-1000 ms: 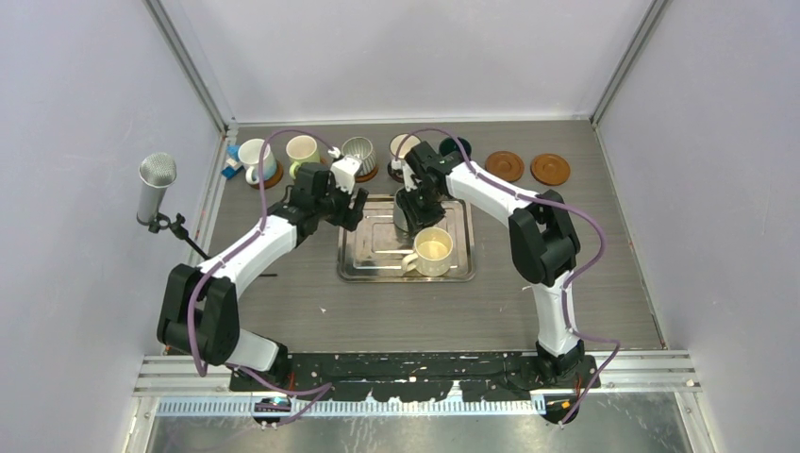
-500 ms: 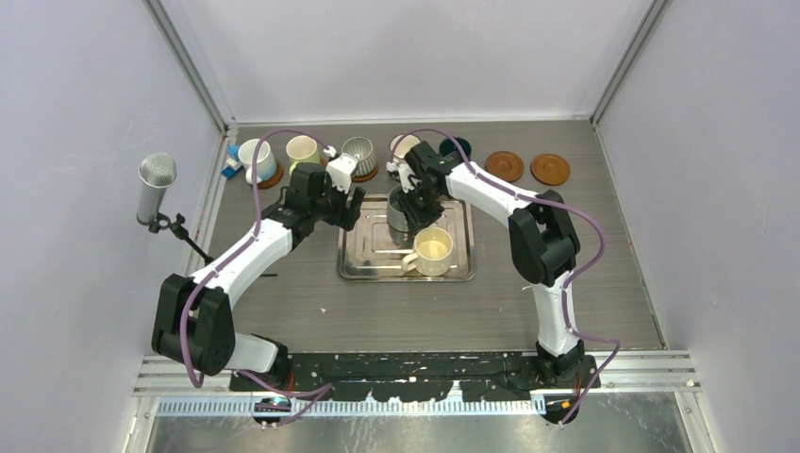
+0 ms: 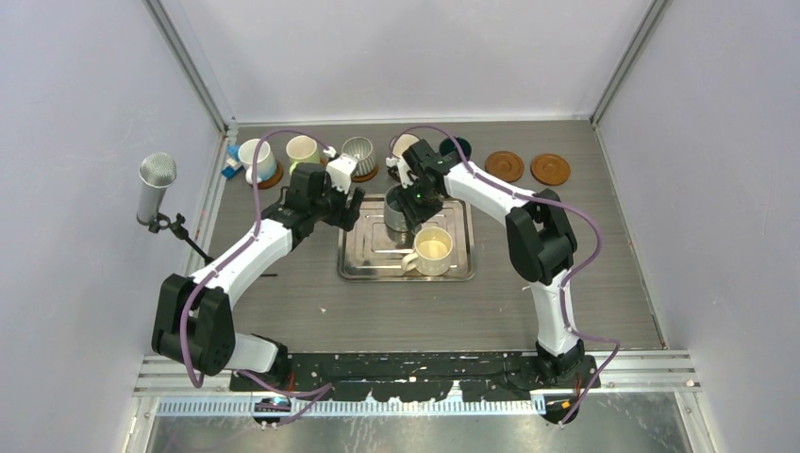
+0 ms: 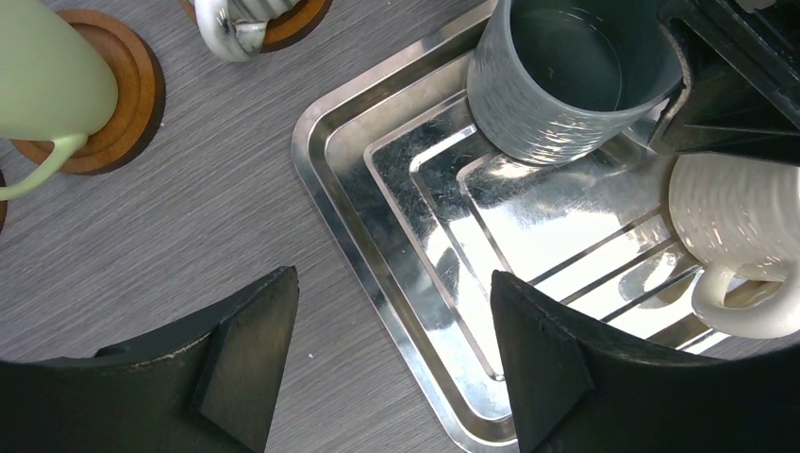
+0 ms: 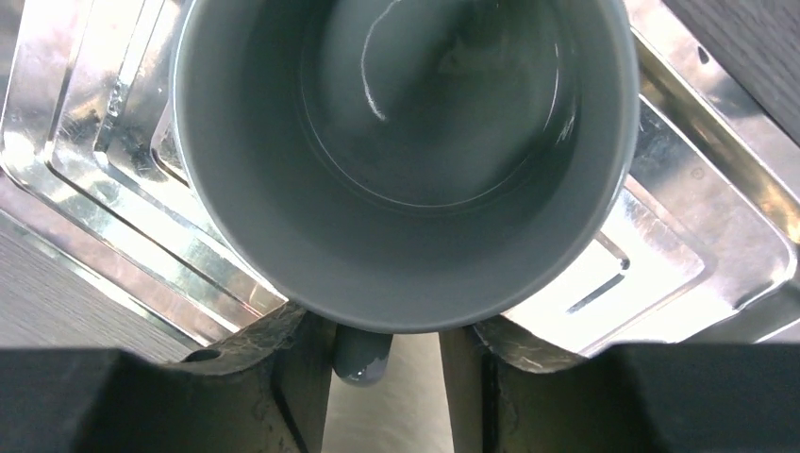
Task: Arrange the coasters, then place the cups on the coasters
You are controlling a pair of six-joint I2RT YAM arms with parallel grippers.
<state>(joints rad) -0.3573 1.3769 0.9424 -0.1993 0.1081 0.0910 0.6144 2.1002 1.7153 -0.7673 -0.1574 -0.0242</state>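
Right gripper is being held partly open astride the handle of the grey-blue mug, with one finger clear of it. Left gripper is being held wide and empty over the left edge of the steel tray. Two empty mugs are in the tray: the grey-blue one by its far edge, the cream mug toward its near edge.

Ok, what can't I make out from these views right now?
- Right wrist: the grey mug fills the frame and hides its own base; whether it is lifted or resting on the tray, cannot tell.
- Top: the right arm hides the mug's handle and the fingertips of the right end effector.
- Top: the dark teal mug is half behind that arm, its coaster unseen.
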